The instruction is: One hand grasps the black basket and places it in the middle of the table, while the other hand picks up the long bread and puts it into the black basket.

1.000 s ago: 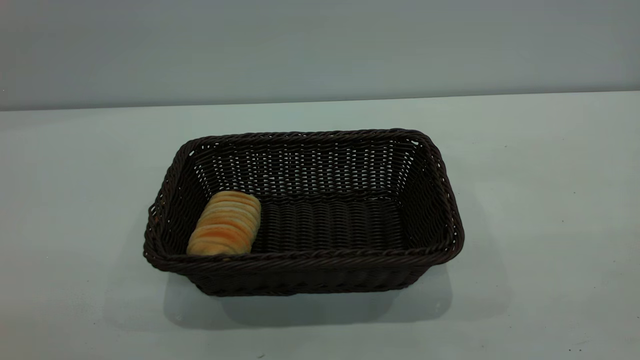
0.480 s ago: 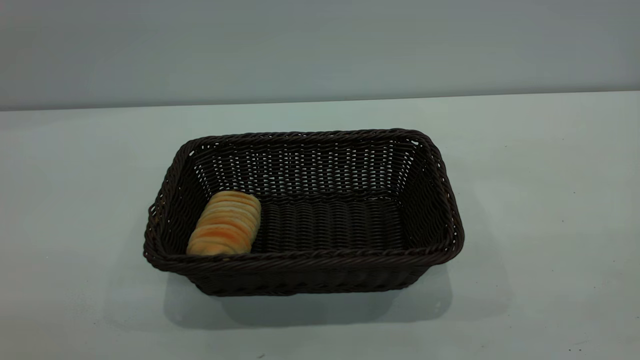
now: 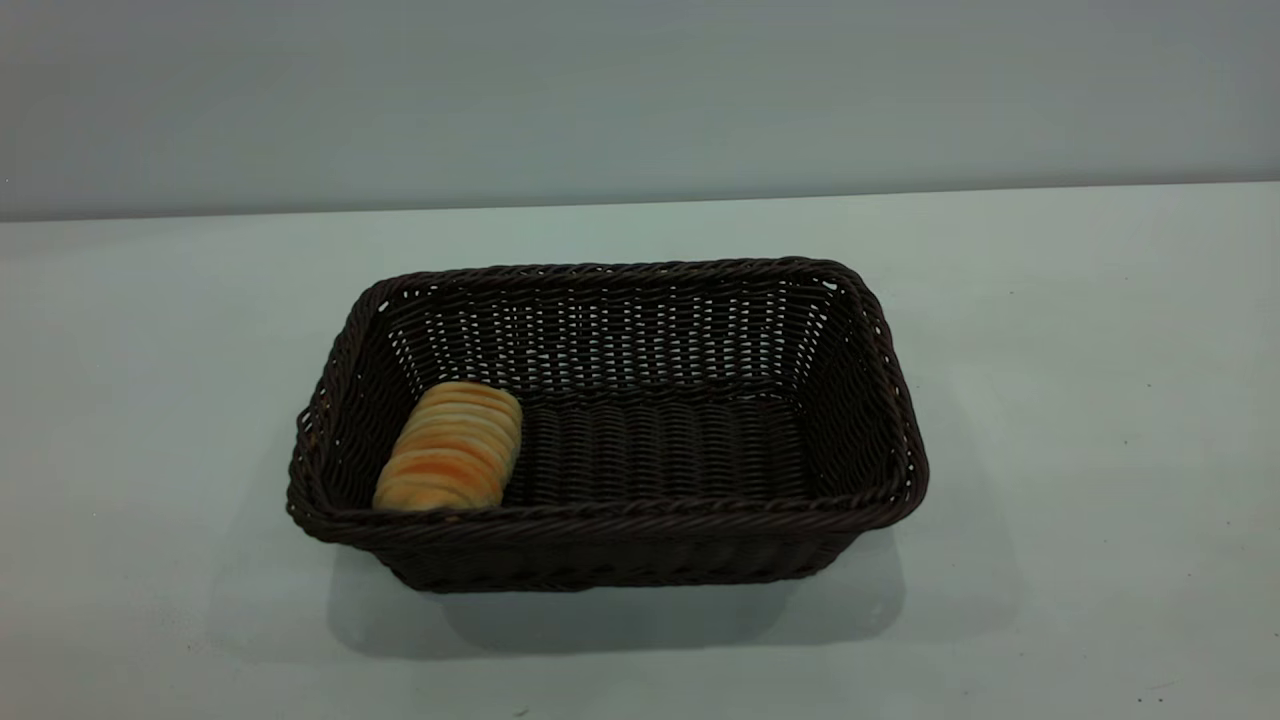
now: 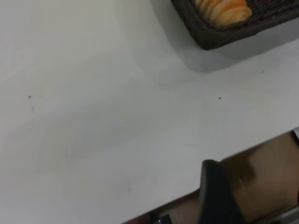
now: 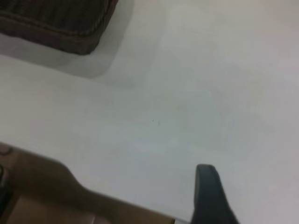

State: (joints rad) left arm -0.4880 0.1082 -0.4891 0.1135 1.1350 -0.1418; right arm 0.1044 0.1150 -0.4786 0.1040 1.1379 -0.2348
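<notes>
The black basket [image 3: 870, 400] stands in the middle of the table [image 3: 1100, 400] in the exterior view. The long bread [image 3: 450, 447] lies inside it at its left end, against the front wall. Neither gripper shows in the exterior view. In the left wrist view a part of my left gripper [image 4: 216, 193] hangs over the table's edge, far from the basket corner [image 4: 210, 39] that holds the bread [image 4: 224, 9]. In the right wrist view a part of my right gripper [image 5: 208, 193] is high over bare table, away from the basket's other corner [image 5: 70, 32].
The table's edge and a brown floor [image 4: 271, 177] show beside the left gripper; the same brown floor [image 5: 42, 191] shows in the right wrist view. A plain grey wall [image 3: 640, 100] rises behind the table.
</notes>
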